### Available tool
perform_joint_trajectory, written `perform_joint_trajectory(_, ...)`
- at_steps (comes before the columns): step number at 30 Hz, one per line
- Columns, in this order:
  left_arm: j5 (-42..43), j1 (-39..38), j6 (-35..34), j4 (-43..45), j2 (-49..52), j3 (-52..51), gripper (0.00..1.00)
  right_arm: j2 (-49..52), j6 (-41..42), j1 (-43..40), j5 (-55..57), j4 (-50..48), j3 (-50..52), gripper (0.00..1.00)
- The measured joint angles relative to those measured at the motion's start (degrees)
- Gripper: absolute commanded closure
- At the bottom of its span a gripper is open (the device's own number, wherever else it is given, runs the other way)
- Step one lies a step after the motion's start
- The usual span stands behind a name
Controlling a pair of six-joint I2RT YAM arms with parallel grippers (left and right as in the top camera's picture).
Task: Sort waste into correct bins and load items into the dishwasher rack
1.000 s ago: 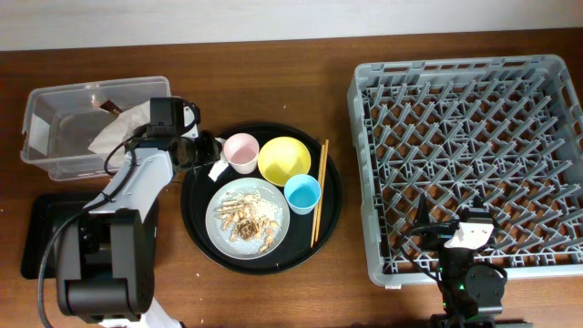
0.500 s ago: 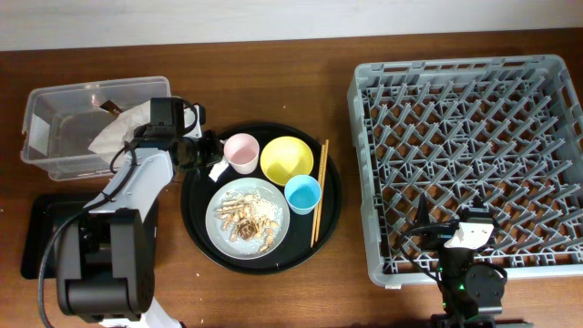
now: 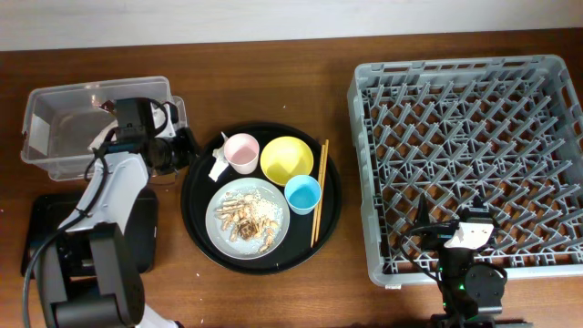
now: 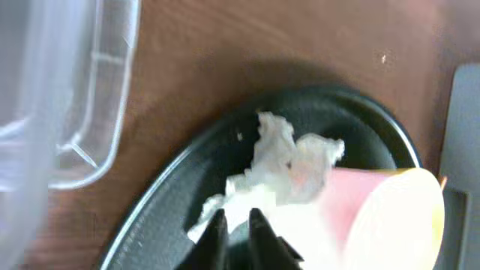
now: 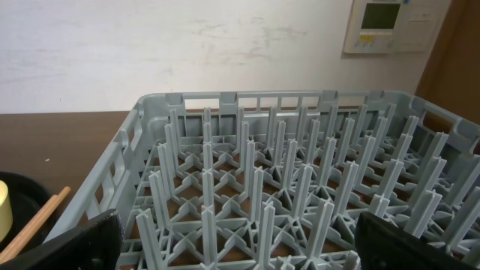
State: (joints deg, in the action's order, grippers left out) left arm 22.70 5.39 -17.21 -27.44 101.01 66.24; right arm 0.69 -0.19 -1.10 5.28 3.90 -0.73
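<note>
1. Left end effector [image 4: 238,227]: at the left rim of the round black tray [image 3: 332,219]. Its fingers stand close together with a thin gap; whether they nip the napkin's edge cannot be told.
2. Crumpled white napkin [image 3: 217,166]: on the tray's left edge, touching the pink cup [image 3: 241,152].
3. Yellow bowl [image 3: 286,159]: on the tray, just right of the pink cup, with the blue cup [image 3: 302,193] just below it. The chopsticks [image 3: 319,191] lie along the tray's right side.
4. Grey plate [image 3: 239,187]: lower part of the tray, bearing beige food scraps [image 3: 244,219].
5. Clear tub [image 3: 55,128]: on the desk [image 3: 273,301], left of the tray. The shallow black tray [image 3: 41,237] lies lower left, partly under the left arm.
6. Dishwasher rack [image 3: 474,155]: well right of the tray. The right end effector [image 5: 240,244] is spread wide at the rack's near edge.
</note>
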Motion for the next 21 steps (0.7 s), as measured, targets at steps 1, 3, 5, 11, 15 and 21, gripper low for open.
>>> perform_joint_trajectory(1,0.57,-0.46,0.07,-0.5,0.0,-0.26,0.51,0.0,0.02,0.0,0.0,0.0,0.0,0.01)
perform_joint_trajectory(3,0.94,-1.27,-0.17,-0.07,0.0,-1.29,0.51,0.0,0.02,0.0,0.0,0.0,0.0,0.01)
perform_joint_trajectory(5,0.61,-3.58,-0.39,2.67,0.0,-3.26,0.51,0.0,0.04,0.0,0.0,0.0,0.0,0.01)
perform_joint_trajectory(11,-2.8,-4.68,-4.11,5.68,0.0,-4.11,0.51,0.0,0.0,0.0,0.0,0.0,0.0,0.01)
perform_joint_trajectory(15,-3.19,-4.68,-4.94,8.31,0.02,-4.15,0.51,0.0,0.02,0.0,0.0,0.0,0.0,0.01)
perform_joint_trajectory(21,0.52,-4.68,-5.14,12.11,4.39,-4.22,0.76,0.0,0.0,0.0,0.0,0.0,0.0,0.01)
